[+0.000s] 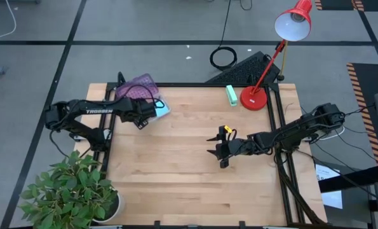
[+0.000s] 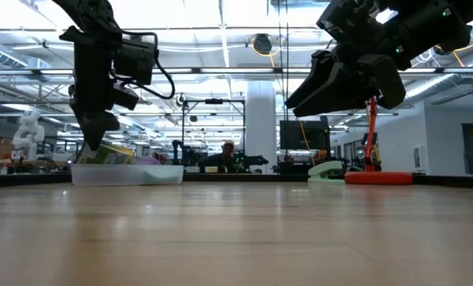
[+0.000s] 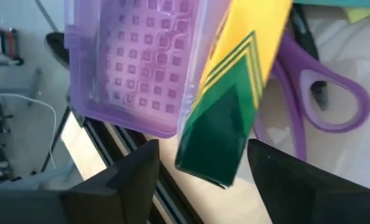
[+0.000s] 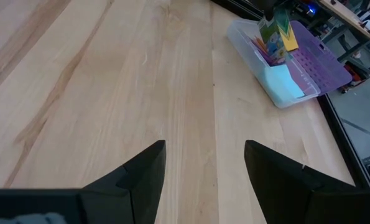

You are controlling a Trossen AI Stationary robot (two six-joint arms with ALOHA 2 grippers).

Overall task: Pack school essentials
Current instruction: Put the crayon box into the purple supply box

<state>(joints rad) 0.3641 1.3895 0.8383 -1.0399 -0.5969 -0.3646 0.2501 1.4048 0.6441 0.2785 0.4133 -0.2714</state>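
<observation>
Closest thing to the overhead cam is the potted plant sitting at the table's front left corner, well below the left arm. Moving right from there, the left gripper hangs right over a clear plastic case with a purple lid at the back left of the wooden table. In the left wrist view its fingers are spread apart with the yellow-green crayon box poking up between them, but I can't make out any contact, so I'd call it released, not gripping. Just past the crayon box in that view you can see the purple-handled scissors lying in the case. From the right wrist view the crayon box stands upright in the case with a light-blue sticky-note pad lying at the near end of it, only the box directly under the left gripper. Further right, the right gripper hovers over bare wood around mid-table, well apart from the case, fingers partly open with nothing in them. Beyond the right gripper, toward the back edge, there's a mint-green block just beside the round base of a red desk lamp. Low view also shows a person way off in the room behind the table.
</observation>
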